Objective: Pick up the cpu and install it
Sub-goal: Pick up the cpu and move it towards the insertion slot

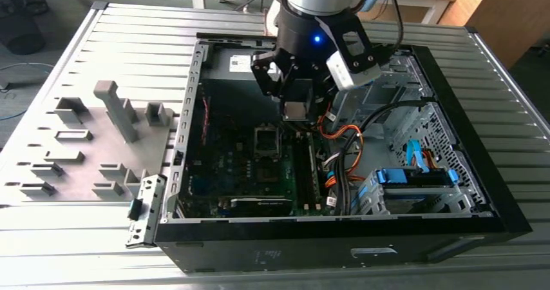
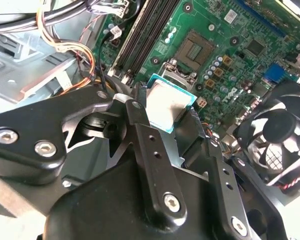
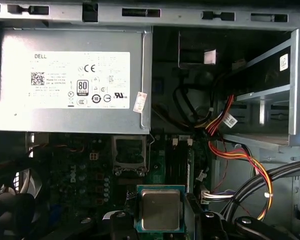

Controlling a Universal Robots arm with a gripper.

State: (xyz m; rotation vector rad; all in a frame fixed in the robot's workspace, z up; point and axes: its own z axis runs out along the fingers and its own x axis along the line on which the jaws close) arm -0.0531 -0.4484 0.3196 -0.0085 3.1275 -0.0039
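Observation:
The cpu (image 1: 295,111) is a small square chip with a silvery top and a teal rim, and my gripper (image 1: 295,106) is shut on it. It hangs above the motherboard inside the open computer case (image 1: 344,229). In the second wrist view the cpu (image 2: 167,102) sits between the black fingers (image 2: 139,120), with the open socket (image 2: 195,50) a short way beyond it. In the first wrist view the cpu (image 3: 160,209) lies flat, and the socket (image 3: 129,155) is ahead of it, below the power supply (image 3: 70,80). In the exterior view the socket (image 1: 267,142) lies just below the gripper.
A grey fixture plate (image 1: 86,148) with upright blocks lies on the exterior view's left of the case. Orange and black cables (image 1: 344,142) and blue drive bays (image 1: 417,177) crowd the case's right side. Memory slots (image 2: 145,35) and a black fan (image 2: 282,135) flank the socket.

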